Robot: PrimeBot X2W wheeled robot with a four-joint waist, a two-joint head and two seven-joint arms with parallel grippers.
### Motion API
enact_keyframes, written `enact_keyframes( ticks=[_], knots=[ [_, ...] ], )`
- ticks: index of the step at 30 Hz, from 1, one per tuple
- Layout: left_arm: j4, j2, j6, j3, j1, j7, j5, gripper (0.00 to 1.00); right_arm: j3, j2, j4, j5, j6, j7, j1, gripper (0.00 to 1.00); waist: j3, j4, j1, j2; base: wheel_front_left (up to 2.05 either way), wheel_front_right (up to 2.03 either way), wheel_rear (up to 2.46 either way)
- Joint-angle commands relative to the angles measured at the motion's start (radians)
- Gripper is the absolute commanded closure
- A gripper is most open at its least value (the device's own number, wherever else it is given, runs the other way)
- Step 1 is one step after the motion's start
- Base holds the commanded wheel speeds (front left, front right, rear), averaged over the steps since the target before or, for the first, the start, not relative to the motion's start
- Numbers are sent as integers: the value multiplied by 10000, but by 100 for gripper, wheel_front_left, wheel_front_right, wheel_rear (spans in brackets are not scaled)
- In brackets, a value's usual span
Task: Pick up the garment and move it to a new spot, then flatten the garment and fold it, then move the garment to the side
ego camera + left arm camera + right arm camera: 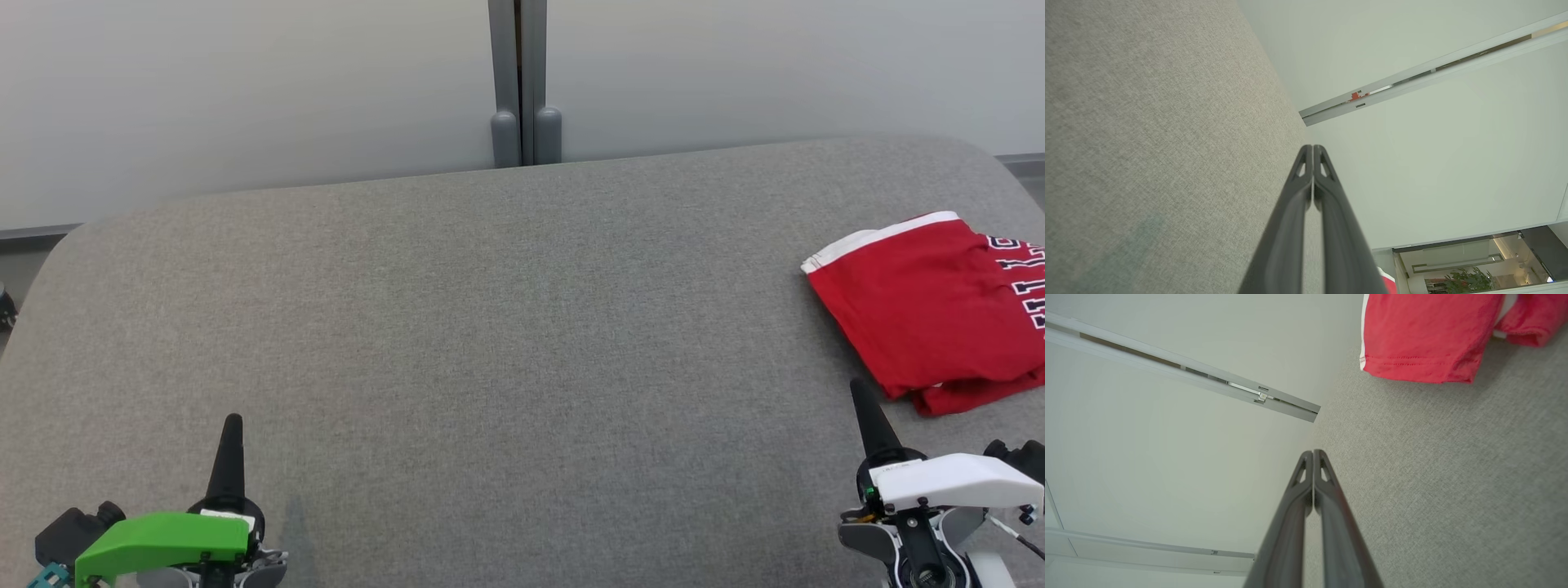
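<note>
Lying folded at desk (490, 327) right edge, red garment (922, 310) near right tool (857, 385), pinched closed, empty. Left tool (233, 420) same, well apart. Grey post (522, 122) behind desk. Right wrist view adds stitched hem (1412, 361).

Bright, even, soft lighting; faint shadows; sharp focus; wide-angle stretch in both wrist views.

Green-cased left claw (233, 425), white-cased right claw (859, 390)

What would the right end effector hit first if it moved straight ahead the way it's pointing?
Probably nothing soon: the right end effector, shut, points along the grey surface toward the far wall. The red garment lies just off to one side, though depth is unclear.
</note>
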Motion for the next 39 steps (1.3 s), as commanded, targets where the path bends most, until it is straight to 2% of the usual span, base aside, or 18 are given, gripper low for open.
enact_keyframes(
  ticks=[1, 39],
  knots=[
    [-35, 49, -39, 77, -269, 56, -245, 100, -16, -57, -109, 307, -5, 79, -228, 100, 4, 0, 0, 0, 0, 0, 0],
    [91, 65, -185, 427, -788, 844, -3175, 100, -46, -66, -99, 3663, -3, 861, -572, 100, 98, -8, 0, 0, 0, 0, 0]
  ],
)
